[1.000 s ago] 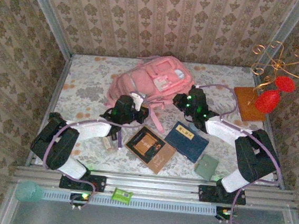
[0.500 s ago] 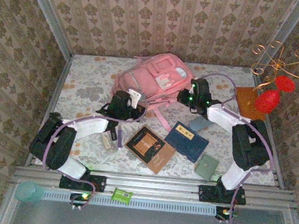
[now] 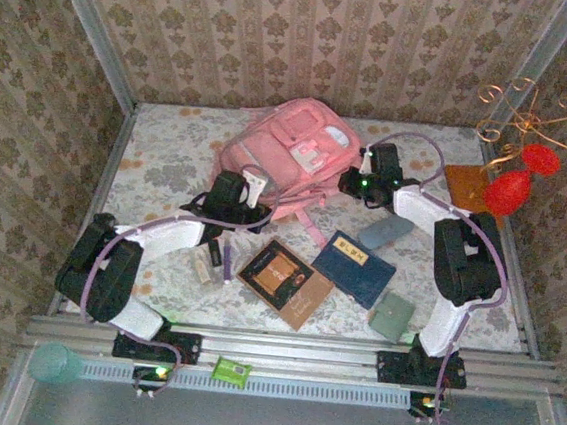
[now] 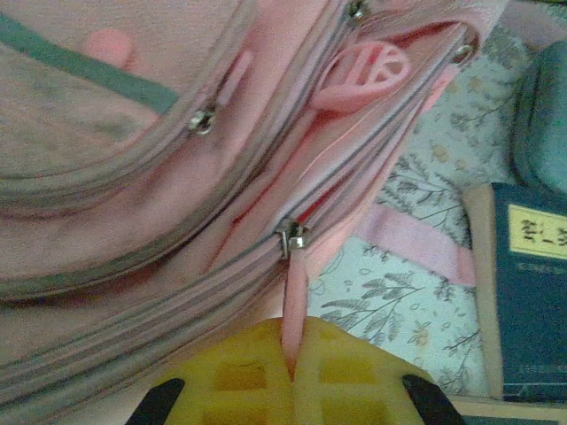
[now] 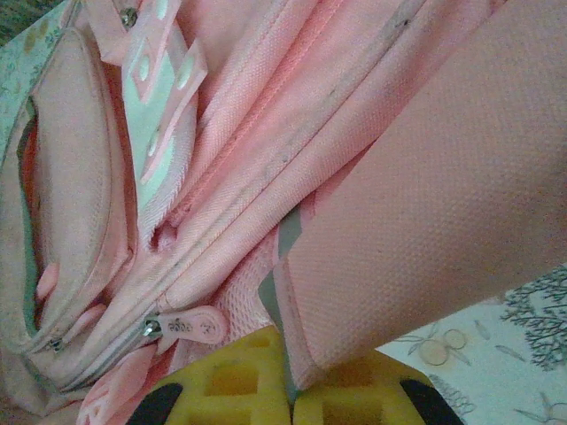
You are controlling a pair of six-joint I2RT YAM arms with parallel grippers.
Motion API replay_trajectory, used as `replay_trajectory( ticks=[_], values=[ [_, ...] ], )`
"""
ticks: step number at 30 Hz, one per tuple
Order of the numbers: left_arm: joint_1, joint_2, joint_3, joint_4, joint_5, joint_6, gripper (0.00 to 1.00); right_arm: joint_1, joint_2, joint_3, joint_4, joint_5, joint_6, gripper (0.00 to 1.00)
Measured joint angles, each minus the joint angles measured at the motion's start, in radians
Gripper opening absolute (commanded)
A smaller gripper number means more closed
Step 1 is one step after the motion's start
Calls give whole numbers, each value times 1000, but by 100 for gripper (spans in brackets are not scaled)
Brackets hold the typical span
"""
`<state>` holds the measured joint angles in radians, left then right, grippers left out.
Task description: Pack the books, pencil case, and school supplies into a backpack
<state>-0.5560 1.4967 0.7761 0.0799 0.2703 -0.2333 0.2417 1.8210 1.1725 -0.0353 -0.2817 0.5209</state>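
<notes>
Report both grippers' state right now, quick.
Left gripper: closed, pinching the zip pull of the backpack.
Right gripper: closed on a fold of the backpack's fabric.

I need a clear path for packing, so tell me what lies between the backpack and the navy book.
A pink strap lies on the floral cloth between the backpack and the navy book, seen in the left wrist view.
</notes>
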Motion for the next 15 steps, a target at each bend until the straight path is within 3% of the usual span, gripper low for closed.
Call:
replay_trajectory(
  ticks=[7,15],
  values=[
    [-13,3,31,-54,-39,12,0,-16,10,28,-53,11,-39,0],
    [-1,-19,30,-58,11,17,0,-43,156,239,-216,3,-81,3]
  ],
)
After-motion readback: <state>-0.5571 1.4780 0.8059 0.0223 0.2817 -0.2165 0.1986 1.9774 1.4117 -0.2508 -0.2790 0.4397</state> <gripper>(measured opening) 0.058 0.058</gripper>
